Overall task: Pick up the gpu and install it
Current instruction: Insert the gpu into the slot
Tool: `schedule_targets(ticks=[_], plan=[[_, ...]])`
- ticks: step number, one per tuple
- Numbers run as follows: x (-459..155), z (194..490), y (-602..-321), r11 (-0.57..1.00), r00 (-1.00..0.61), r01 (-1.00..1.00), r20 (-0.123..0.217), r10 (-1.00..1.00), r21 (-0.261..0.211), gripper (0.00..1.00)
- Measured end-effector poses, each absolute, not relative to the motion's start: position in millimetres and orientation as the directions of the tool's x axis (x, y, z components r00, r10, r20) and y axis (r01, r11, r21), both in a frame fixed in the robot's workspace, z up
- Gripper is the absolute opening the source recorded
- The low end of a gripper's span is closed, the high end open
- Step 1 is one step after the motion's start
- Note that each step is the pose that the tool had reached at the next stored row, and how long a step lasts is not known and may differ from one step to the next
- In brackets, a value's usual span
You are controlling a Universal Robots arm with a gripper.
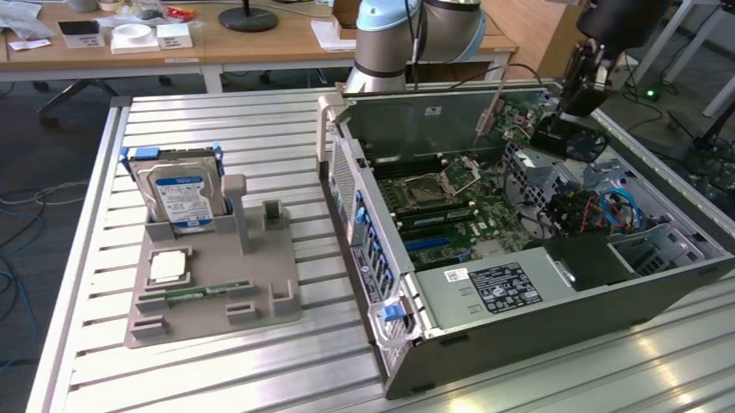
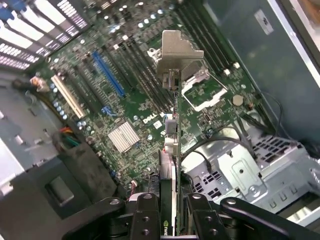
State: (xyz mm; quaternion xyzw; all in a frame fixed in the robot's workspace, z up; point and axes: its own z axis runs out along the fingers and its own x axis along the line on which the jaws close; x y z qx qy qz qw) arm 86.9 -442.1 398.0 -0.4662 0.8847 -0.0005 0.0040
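The gripper (image 2: 169,209) hung over the motherboard (image 2: 92,112), fingers (image 2: 146,216) clamped on the gpu (image 2: 172,135) — any tilt, and its bracket (image 2: 179,50) might snag before the card seated.

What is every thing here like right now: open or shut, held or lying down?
gpu: held by the tool, above the motherboard, not yet in a slot.
tool: shut on the gpu.
computer case: open, lying on its side.
hard drive: standing upright in the grey holder.
memory stick: lying in the grey holder.
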Motion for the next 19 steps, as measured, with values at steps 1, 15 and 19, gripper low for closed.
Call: schedule_targets(ticks=[1,15,19], plan=[[86.9,397.9,-442.1,0.551,-0.551,-0.834,-0.007,-0.834,-0.005,0.26],[86.9,397.0,-442.1,0.329,-0.329,-0.944,-0.007,-0.944,-0.005,0.26],[86.9,396.6,-442.1,0.259,-0.259,-0.966,-0.007,-0.966,-0.005,0.26]])
